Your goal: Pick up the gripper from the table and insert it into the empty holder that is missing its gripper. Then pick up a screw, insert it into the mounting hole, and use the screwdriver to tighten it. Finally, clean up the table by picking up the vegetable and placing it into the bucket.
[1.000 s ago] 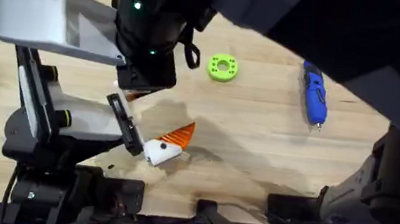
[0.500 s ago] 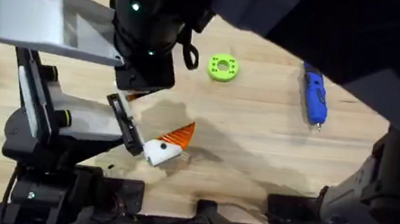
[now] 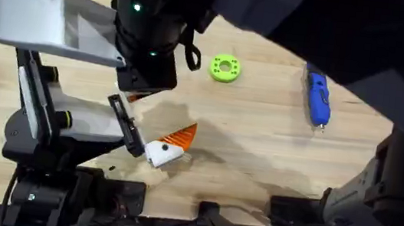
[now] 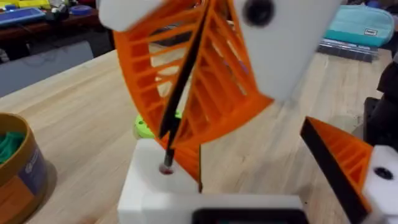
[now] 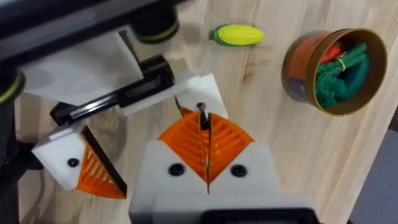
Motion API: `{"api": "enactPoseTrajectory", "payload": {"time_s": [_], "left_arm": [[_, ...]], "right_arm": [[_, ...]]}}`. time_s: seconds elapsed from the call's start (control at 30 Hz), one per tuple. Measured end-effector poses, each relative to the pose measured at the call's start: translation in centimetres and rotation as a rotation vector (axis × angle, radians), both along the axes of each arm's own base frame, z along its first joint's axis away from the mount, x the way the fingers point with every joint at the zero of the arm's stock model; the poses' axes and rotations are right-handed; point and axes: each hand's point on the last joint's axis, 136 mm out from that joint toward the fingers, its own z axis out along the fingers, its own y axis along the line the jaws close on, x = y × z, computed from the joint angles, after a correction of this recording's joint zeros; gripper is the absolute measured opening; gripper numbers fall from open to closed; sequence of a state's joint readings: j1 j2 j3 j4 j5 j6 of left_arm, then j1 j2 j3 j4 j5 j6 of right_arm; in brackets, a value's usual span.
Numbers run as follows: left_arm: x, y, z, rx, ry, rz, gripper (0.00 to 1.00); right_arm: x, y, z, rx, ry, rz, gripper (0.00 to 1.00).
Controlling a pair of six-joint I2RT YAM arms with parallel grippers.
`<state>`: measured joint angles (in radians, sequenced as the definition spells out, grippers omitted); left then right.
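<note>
My right gripper (image 5: 204,123) has its orange ribbed pads shut on a thin black screw (image 5: 201,111). The screw's tip rests on the white holder (image 5: 158,93) of the black-and-white claw. The left wrist view shows the same from the side: right gripper (image 4: 173,127), screw tip (image 4: 166,167), holder (image 4: 155,186). A sliver of orange (image 5: 184,112) sits at the holder beside the screw; I cannot tell whether it is the small gripper tip seated there. The blue screwdriver (image 3: 316,98) lies at the right. The yellow-green vegetable (image 5: 237,35) lies near the orange bucket (image 5: 298,68).
The claw's other finger (image 3: 171,144) carries its own orange tip. A green ring (image 3: 224,68) lies mid-table. The bucket (image 4: 18,180) holds green and red toys. A dark arm spans the top of the overhead view. Bare wood lies between the ring and the screwdriver.
</note>
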<state>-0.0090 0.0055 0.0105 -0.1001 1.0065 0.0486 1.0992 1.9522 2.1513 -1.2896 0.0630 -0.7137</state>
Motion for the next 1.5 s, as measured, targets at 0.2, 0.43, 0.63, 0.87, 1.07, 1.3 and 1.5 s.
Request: {"api": "enactPoseTrajectory", "payload": {"time_s": [0.2, 0.43, 0.63, 0.87, 1.07, 1.3, 1.5], "left_arm": [[0.0, 0.0, 0.0, 0.000, 0.000, 0.000, 0.985], [0.0, 0.0, 0.0, 0.000, 0.000, 0.000, 0.986], [0.0, 0.0, 0.0, 0.000, 0.000, 0.000, 0.985], [0.0, 0.0, 0.0, 0.000, 0.000, 0.000, 0.985], [0.0, 0.0, 0.0, 0.000, 0.000, 0.000, 0.985], [0.0, 0.0, 0.0, 0.000, 0.000, 0.000, 0.985], [0.0, 0.0, 0.0, 0.000, 0.000, 0.000, 0.985]], "right_arm": [[0.0, 0.0, 0.0, 0.000, 0.000, 0.000, 0.007], [0.0, 0.0, 0.0, -0.001, 0.001, 0.000, 0.007], [0.0, 0.0, -0.1, -0.004, 0.002, 0.000, 0.007], [0.2, 0.3, -1.3, -0.029, 0.015, 0.000, 0.007], [0.2, 0.3, -1.4, -0.031, 0.016, 0.000, 0.007], [0.2, 0.3, -1.4, -0.031, 0.016, 0.000, 0.007], [0.2, 0.3, -1.4, -0.031, 0.016, 0.000, 0.007]]}}
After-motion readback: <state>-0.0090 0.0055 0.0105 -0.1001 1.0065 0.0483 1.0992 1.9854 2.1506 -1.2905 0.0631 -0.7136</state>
